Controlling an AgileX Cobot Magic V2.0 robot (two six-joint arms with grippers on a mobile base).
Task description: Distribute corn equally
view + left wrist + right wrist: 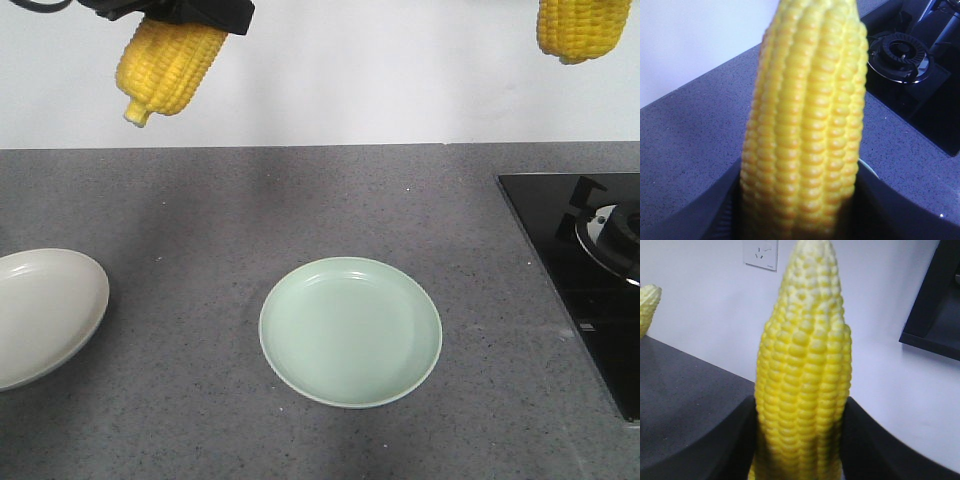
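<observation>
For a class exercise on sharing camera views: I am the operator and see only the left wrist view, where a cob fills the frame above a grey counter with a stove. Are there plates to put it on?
Observer: Yes, two. A pale green plate lies in the middle of the counter, with nothing on it.
Operator: And the other?
Observer: A white plate sits at the left edge, partly out of frame, also bare.
Operator: Is my cob the only one?
Observer: No. The right gripper holds a second cob high in the air, toward the stove side.
</observation>
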